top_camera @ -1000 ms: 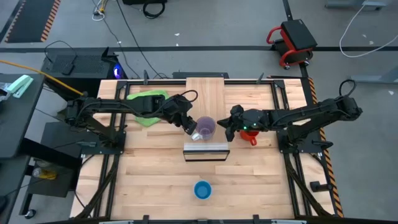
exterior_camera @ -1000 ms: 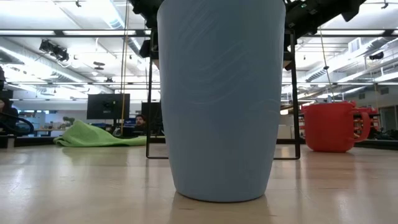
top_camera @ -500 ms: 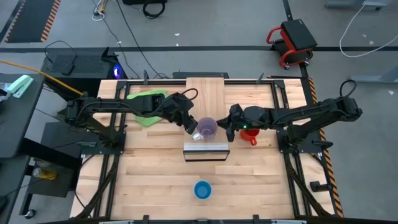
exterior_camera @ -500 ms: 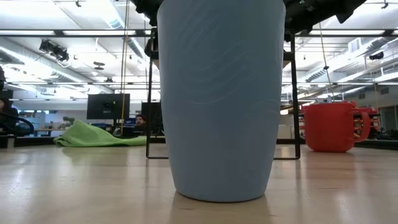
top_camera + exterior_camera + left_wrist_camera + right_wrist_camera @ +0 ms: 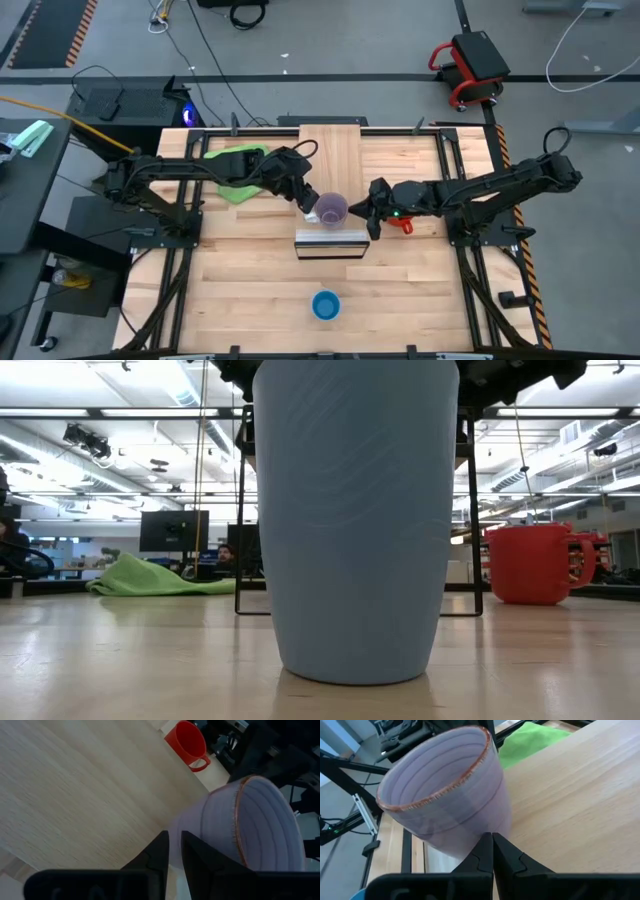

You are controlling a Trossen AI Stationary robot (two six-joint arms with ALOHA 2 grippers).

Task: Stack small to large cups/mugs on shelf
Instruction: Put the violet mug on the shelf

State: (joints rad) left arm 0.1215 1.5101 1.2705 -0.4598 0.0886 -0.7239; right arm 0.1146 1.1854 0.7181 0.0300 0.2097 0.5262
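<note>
Nothing stacked yet: left gripper (image 5: 312, 209) pinching purple cup (image 5: 332, 209) above shelf (image 5: 331, 180) (right gripper (image 5: 366, 212) pressed together alongside).

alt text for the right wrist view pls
A translucent purple cup, tilted with its orange-edged rim facing the camera, fills the frame just beyond the right gripper, whose fingers are shut. Behind it lie a light-wood surface and a green cloth.
</note>
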